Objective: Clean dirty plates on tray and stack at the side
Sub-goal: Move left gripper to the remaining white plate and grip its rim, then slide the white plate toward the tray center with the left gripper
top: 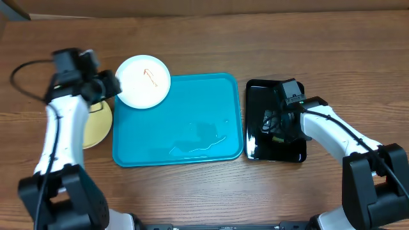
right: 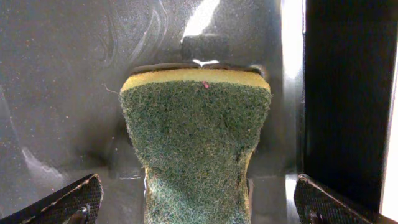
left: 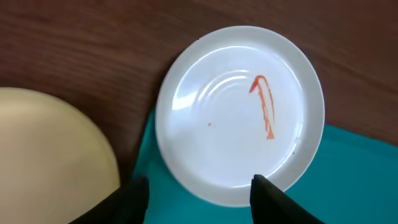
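A white plate with an orange-red smear rests half on the far left corner of the turquoise tray, half on the table. In the left wrist view the white plate lies just beyond my left gripper, which is open and empty over the tray; its right fingertip overlaps the plate's near rim. A pale yellow-green plate lies on the table left of the tray, partly under my left arm. My right gripper is open, astride a green-and-yellow sponge without touching it.
The sponge lies in a glossy black tray right of the turquoise tray, with my right gripper over it. Wet streaks mark the turquoise tray's near part. A black cable loops at the far left.
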Controlling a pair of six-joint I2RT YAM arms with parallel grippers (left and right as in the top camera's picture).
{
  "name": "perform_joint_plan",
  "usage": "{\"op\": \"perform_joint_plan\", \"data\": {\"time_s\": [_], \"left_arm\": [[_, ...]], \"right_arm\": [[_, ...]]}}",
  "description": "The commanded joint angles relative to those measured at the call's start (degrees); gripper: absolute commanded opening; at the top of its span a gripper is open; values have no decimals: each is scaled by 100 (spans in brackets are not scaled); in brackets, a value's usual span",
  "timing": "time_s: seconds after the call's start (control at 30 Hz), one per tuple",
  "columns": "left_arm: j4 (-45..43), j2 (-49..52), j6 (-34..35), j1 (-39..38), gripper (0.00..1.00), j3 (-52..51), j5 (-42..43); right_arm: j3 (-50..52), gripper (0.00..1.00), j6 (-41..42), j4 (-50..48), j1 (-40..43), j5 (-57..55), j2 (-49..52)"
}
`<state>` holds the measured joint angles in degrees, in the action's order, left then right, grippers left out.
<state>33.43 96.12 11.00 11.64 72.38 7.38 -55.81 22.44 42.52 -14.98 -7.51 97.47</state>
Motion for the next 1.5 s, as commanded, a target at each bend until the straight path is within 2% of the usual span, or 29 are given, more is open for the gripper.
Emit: {"op": "perform_joint_plan", "data": {"time_s": [0.0, 0.1, 0.23, 0.43, 0.6, 0.77, 0.97, 1.0, 1.07, 1.1, 1.47], "left_arm": [[-210, 387, -275, -332, 52, 63, -1084], [-529, 660, -289, -382, 46, 63, -1060], [-769, 940, -343, -269, 46, 63, -1012], [-859, 1259, -782, -162, 44, 63, -809], [-931, 1298, -804, -39, 45, 63, -704], [-925, 1349, -807, 39, 43, 39, -4], [-922, 1670, -804, 28, 41, 33, 15], [-918, 1718, -804, 37, 38, 33, 20], [-879, 1753, -800, 46, 12, 33, 20], [-857, 1751, -796, 44, 5, 33, 22], [-365, 1510, -680, 26, 4, 55, 1178]], "right_arm": [[9, 100, 7, -28, 28, -39, -4], [9, 100, 7, -28, 28, -37, -4], [9, 100, 7, -28, 28, -39, -4], [9, 100, 7, -28, 28, -37, -4], [9, 100, 7, -28, 28, -39, -4], [9, 100, 7, -28, 28, -39, -4], [9, 100, 7, -28, 28, -39, -4], [9, 100, 7, -28, 28, -39, -4], [9, 100, 7, -28, 28, -39, -4], [9, 100, 7, -28, 28, -37, -4], [9, 100, 7, -28, 28, -39, -4]]}}
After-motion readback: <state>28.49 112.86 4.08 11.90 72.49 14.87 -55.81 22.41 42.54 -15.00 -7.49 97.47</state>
